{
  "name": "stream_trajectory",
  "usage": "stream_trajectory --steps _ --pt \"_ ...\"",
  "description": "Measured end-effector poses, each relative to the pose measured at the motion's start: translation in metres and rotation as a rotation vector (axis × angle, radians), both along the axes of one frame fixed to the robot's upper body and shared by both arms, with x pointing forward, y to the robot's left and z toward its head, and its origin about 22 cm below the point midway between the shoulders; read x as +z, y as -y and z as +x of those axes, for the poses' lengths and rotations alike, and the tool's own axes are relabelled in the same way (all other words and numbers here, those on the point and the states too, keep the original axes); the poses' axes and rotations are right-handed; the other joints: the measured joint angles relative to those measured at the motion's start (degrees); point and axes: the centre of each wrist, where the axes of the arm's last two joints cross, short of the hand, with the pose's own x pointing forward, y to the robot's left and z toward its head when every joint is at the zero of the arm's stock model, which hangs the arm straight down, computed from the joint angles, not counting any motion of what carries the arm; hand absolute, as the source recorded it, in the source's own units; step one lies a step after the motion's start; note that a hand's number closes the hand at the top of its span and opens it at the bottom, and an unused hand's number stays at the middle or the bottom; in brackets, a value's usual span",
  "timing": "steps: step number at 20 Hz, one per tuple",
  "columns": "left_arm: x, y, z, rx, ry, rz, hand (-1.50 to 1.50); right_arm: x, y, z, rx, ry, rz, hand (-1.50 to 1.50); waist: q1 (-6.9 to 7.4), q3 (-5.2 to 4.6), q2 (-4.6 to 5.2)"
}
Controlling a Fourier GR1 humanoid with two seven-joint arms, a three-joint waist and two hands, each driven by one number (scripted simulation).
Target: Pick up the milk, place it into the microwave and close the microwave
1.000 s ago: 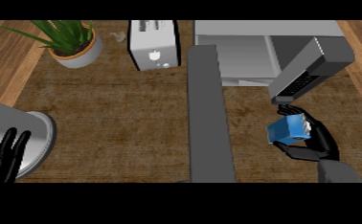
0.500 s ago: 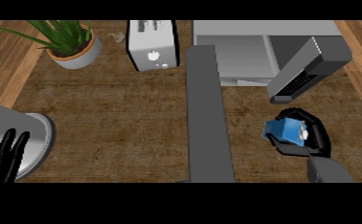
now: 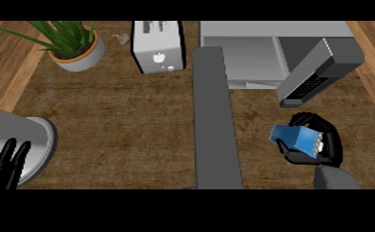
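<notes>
Nestling milk (in right hand)

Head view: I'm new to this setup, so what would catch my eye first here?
Probably the blue milk carton at lower right, with the right hand curled round it, just below the microwave, whose door stands open. Next, the green potted plant at upper left, beside the white toaster.

The right robot hand curls round the milk, hiding its far side. At eight o'clock, the left robot hand is cut off by the edge.
</notes>
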Motion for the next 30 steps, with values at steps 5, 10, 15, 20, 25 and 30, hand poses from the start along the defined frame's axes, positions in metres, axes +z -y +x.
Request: stream_trajectory --steps 5,10,15,20,25,30 --pt "-0.001 -0.005 -0.001 0.002 -0.003 -0.013 -1.5 0.012 -0.016 -0.009 0.03 0.021 0.049 1.5 -0.21 -0.01 -0.05" --pt "-0.004 -0.01 0.001 0.01 -0.002 -0.016 -1.5 0.039 -0.041 -0.001 0.049 0.048 0.022 1.5 -0.14 -0.03 -0.04" --pt "-0.01 -0.013 0.004 0.017 -0.01 -0.018 -1.5 0.065 -0.061 0.018 0.023 0.059 -0.05 1.5 -0.04 -0.02 0.0" --pt "-0.011 -0.018 0.001 0.02 -0.009 -0.018 -1.5 0.087 -0.081 0.052 -0.008 0.033 -0.103 1.5 0.26 -0.01 0.06" --pt "-0.016 -0.027 -0.002 0.02 -0.021 -0.016 -1.5 0.1 -0.09 0.093 -0.024 -0.011 -0.138 1.5 0.64 0.01 0.17" --pt "-0.009 -0.034 0.001 0.016 -0.02 -0.013 -1.5 0.105 -0.105 0.129 -0.016 -0.029 -0.163 1.5 1.08 0.03 0.34"
